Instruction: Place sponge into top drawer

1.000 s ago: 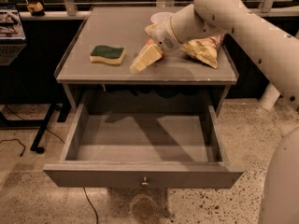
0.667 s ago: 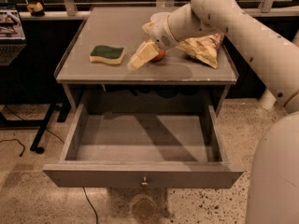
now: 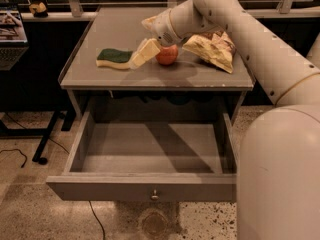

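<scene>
The sponge [image 3: 114,58], pale yellow with a dark green top, lies flat on the left part of the grey tabletop [image 3: 125,26]. My gripper [image 3: 141,55] reaches in from the right, low over the table. Its cream tip is at the sponge's right end; I cannot tell whether it touches. The top drawer [image 3: 145,186] is pulled wide open below the table. Its inside is bare and its small metal knob [image 3: 154,195] faces me.
A red-orange apple [image 3: 168,55] sits just right of the gripper. A yellow chip bag [image 3: 212,49] lies further right on the table. My arm [image 3: 260,59] fills the right side. A dark stand [image 3: 47,134] and a cable [image 3: 15,154] are on the floor at the left.
The gripper has moved left across the table to the sponge's right end, and the apple now shows behind it. The sponge and the drawer have not moved.
</scene>
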### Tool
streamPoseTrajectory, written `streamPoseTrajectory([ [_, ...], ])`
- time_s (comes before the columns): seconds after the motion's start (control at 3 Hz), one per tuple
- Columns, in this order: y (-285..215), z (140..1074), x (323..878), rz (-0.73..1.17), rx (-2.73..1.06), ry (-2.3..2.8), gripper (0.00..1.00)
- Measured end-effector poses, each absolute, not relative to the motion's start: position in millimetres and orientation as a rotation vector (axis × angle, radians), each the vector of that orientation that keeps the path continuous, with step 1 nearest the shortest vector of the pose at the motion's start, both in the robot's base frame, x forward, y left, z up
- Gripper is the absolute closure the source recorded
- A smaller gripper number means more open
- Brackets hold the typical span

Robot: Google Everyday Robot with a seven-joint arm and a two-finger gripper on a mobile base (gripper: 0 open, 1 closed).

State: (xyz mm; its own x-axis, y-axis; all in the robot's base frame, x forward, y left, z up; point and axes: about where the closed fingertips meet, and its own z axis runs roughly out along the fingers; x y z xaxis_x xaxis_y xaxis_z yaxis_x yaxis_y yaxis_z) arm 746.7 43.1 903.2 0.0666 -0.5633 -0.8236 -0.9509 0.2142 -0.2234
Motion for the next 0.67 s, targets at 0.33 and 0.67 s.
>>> streamPoseTrajectory([
  [0.33,60.7,904.2,755.3,0.581,-1.473,1.57,0.0],
  [0.67,69.8,898.1,759.5,0.606,-1.487,1.571,0.0],
])
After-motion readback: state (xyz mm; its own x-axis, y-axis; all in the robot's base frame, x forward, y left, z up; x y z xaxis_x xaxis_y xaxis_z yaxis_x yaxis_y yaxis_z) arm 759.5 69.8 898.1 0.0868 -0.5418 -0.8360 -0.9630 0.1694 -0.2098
